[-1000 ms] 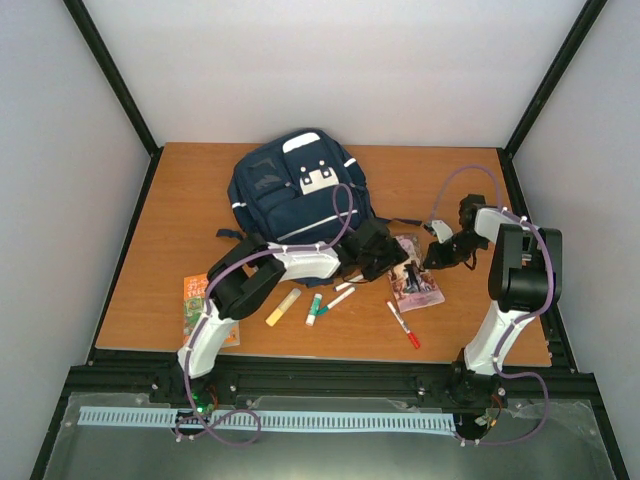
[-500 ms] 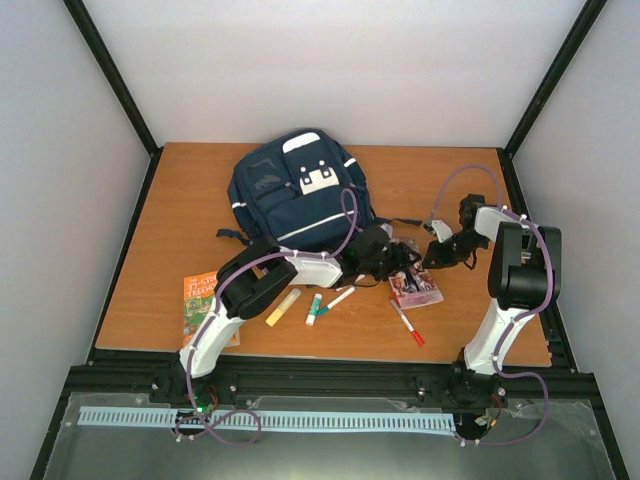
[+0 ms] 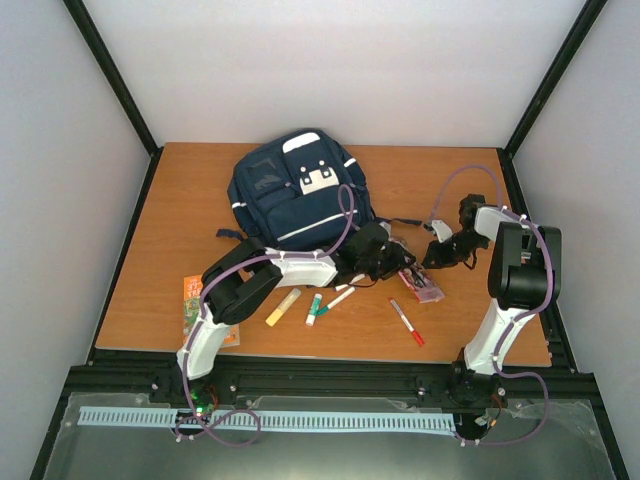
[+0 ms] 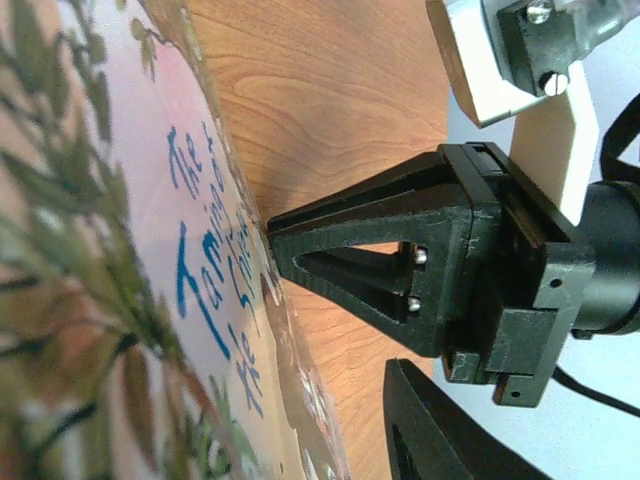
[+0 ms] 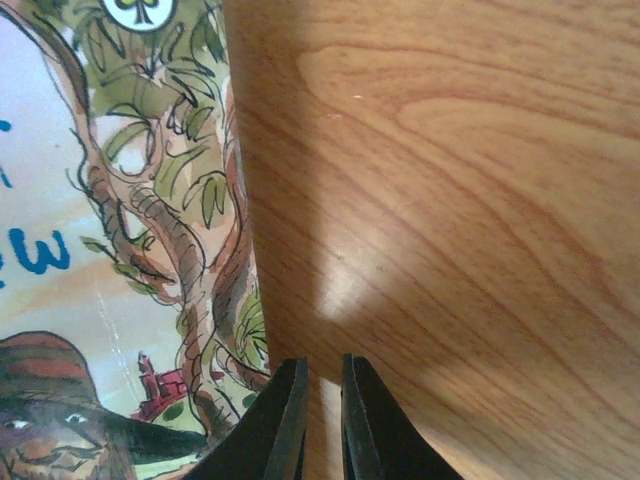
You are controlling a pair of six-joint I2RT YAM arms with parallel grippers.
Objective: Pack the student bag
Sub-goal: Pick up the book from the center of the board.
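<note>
The navy student bag (image 3: 300, 195) lies at the back middle of the table, front pocket up. An illustrated book (image 3: 420, 282) lies right of it, tipped up along one side. My left gripper (image 3: 392, 262) is at the book's left edge. In the left wrist view the cover (image 4: 130, 250) fills the left and hides one finger, and wood shows between it and the other finger (image 4: 430, 420). My right gripper (image 3: 432, 258) rests on the table at the book's far edge, its jaws (image 5: 322, 365) nearly closed on nothing, beside the book (image 5: 110, 250).
A yellow highlighter (image 3: 282, 307), a green marker (image 3: 314, 310), a white marker (image 3: 340, 298) and a red pen (image 3: 404, 322) lie in front of the bag. A second book (image 3: 195, 305) lies near the front left edge.
The left gripper has pushed in at the book's left edge. The book has shifted and tipped up, so it now looks narrower. The right arm has hardly moved.
</note>
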